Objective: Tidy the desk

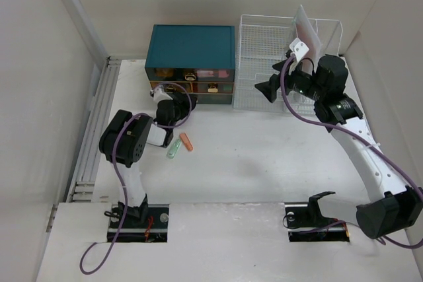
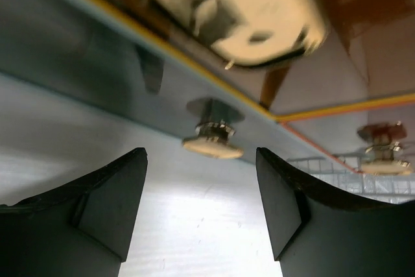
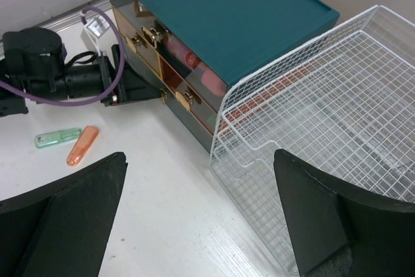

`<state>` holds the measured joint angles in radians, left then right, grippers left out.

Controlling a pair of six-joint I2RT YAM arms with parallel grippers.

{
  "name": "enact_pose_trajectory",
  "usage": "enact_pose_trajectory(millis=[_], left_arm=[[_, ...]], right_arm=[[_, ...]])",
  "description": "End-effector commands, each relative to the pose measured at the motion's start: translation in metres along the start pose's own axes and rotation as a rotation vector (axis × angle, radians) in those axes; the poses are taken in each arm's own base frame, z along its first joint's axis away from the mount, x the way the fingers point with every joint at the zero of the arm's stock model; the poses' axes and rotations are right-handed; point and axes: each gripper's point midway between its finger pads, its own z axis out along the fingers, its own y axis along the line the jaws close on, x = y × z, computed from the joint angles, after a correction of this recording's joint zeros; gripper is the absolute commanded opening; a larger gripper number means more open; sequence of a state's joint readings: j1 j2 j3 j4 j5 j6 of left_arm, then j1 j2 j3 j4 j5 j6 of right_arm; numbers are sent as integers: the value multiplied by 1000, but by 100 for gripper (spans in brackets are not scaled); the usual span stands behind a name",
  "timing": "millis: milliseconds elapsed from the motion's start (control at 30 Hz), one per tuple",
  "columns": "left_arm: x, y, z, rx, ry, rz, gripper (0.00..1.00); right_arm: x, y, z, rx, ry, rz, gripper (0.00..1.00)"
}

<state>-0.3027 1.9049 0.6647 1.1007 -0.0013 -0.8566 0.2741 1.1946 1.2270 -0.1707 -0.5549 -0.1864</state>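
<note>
The white desk (image 1: 264, 156) holds a teal drawer box (image 1: 192, 47) and a white wire rack (image 1: 277, 64) at the back. My left gripper (image 1: 160, 97) is open and empty at the box's bottom drawer. In the left wrist view its fingertips (image 2: 136, 160) flank a brass knob (image 2: 211, 142) just ahead, not touching it. My right gripper (image 1: 268, 88) is open and empty, held above the desk (image 3: 162, 212) by the rack's front left corner (image 3: 224, 141). An orange capsule-shaped item (image 1: 187, 142) and a green one (image 1: 174, 148) lie on the desk near the left arm.
A ribbed metal rail (image 1: 92, 130) runs along the desk's left edge. A flat white panel (image 1: 308, 28) stands upright in the rack. A second brass knob (image 2: 382, 160) shows to the right. The left gripper (image 3: 123, 85) and both small items (image 3: 71, 141) show in the right wrist view.
</note>
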Motion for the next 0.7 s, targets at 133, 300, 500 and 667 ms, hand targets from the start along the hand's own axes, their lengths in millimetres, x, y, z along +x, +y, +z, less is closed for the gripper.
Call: enact_pose_trajectory(millis=[133, 300, 500, 667], left_arm=[[-14, -18, 17, 34, -13, 5, 64], [-15, -14, 22, 12, 4, 3, 63], [-12, -10, 32, -31, 38, 5, 63], [-8, -6, 34, -50, 51, -4, 62]], right_arm=[[-10, 0, 1, -17, -47, -21, 100], [-10, 0, 1, -16, -47, -31, 100], [-10, 0, 1, -16, -47, -31, 100], [-6, 0, 1, -18, -39, -26, 100]])
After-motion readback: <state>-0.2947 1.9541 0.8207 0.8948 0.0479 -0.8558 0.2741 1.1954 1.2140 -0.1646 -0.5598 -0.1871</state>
